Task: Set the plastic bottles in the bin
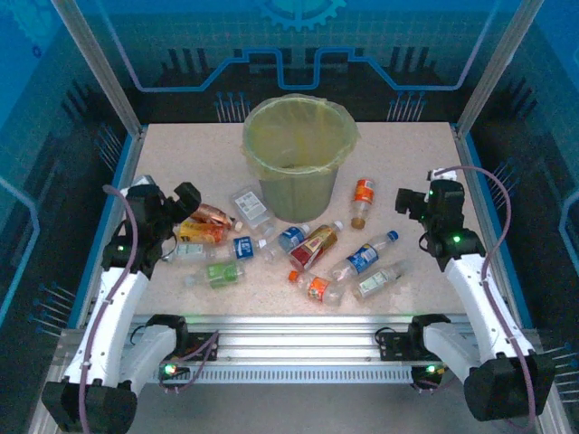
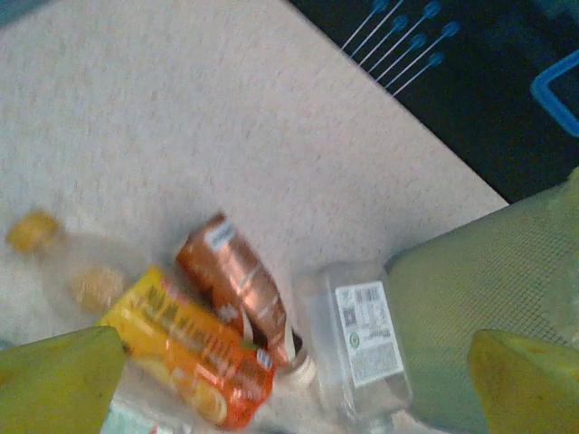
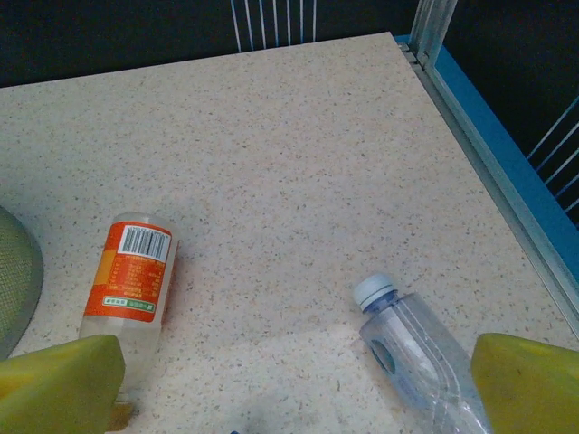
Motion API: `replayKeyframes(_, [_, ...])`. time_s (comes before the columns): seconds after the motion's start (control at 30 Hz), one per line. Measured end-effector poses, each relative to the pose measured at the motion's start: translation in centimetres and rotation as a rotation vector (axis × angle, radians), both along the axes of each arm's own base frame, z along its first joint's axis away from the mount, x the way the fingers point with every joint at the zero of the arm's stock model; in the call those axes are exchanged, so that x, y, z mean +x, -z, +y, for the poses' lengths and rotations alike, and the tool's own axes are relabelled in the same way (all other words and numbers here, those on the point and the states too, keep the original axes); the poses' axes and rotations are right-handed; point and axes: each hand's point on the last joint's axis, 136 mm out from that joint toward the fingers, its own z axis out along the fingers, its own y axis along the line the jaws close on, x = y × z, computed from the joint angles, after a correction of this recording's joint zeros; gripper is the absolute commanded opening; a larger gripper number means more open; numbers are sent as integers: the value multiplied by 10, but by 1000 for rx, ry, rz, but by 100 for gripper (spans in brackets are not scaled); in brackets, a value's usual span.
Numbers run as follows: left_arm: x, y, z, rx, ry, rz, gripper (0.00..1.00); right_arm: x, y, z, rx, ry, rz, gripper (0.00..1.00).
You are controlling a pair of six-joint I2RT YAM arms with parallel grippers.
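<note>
The olive-green bin (image 1: 298,158) with its yellow-green liner stands at the table's back middle. Several plastic bottles lie in front of it, among them a green-label one (image 1: 220,271), a blue-label one (image 1: 366,257) and an orange-label one (image 1: 363,197). My left gripper (image 1: 172,206) hangs open above a copper-label bottle (image 2: 235,285), an orange-yellow bottle (image 2: 185,357) and a clear white-label bottle (image 2: 362,339), beside the bin wall (image 2: 488,280). My right gripper (image 1: 409,201) is open over bare table, between the orange-label bottle (image 3: 131,280) and a clear white-capped bottle (image 3: 416,348). Neither holds anything.
Blue-edged rails (image 1: 478,181) and dark cage walls border the speckled table (image 1: 181,154) on the left, right and back. An aluminium rail (image 1: 298,330) with the arm bases runs along the near edge. Open tabletop lies beside the bin on both sides.
</note>
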Motion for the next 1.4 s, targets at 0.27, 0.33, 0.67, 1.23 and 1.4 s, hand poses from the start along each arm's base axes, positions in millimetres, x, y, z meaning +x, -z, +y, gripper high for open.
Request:
replayKeyframes(0.27, [-55, 54, -11, -241, -108, 146, 99, -8, -5, -3, 12, 29, 35, 100])
replayKeyframes(0.33, [-69, 60, -14, -294, -135, 159, 99, -11, -3, -4, 15, 36, 47, 100])
replayKeyframes(0.67, [-125, 97, -51, -396, -123, 344, 99, -11, -16, -8, 24, 69, 36, 100])
replayKeyframes(1.23, [-120, 162, -78, -385, -190, 481, 99, -15, -8, -12, 11, 93, 75, 100])
replayKeyframes(1.4, [-111, 171, -80, -403, -214, 454, 99, -19, -12, -12, 13, 93, 61, 100])
